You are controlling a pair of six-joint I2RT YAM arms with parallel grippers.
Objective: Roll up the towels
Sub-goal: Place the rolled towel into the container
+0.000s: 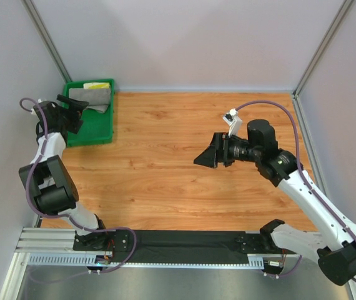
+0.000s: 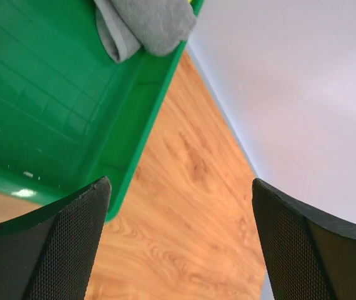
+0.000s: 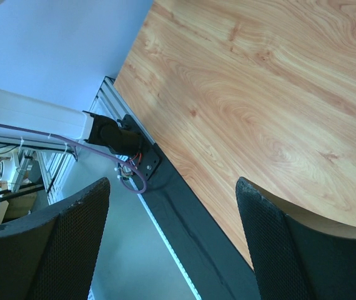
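While its jaws stand spread wide and grip nothing, the left gripper [image 2: 179, 187] hangs at the far-left corner of the scene, over the left side of a green plastic bin [image 1: 90, 134]. Through its wrist camera, the bin's gridded floor and 1 of its walls run between the 2 black mesh-textured fingers [image 2: 72, 244], with wood grain beyond the wall.

The right gripper [image 1: 206, 153] also has its jaws spread and empty. It is raised above the middle-right of the wooden surface [image 1: 159, 175], pointing left, well apart from the bin. Its wrist camera looks past the fingers at wood grain, the black mounting rail [image 3: 184, 219] along the near edge and the left arm's base [image 3: 112, 137].

Both towels lie in the far end of the bin. The grey terry towel [image 1: 92, 99] is loosely rolled, and the left gripper is near its left edge. The white-yellow towel [image 1: 97, 85] shows only as a narrow strip against the far wall of the bin, touching the grey one and mostly hidden behind it; its print cannot be made out. Pale panel walls [image 1: 184, 44] close the surface on the left, far and right sides.
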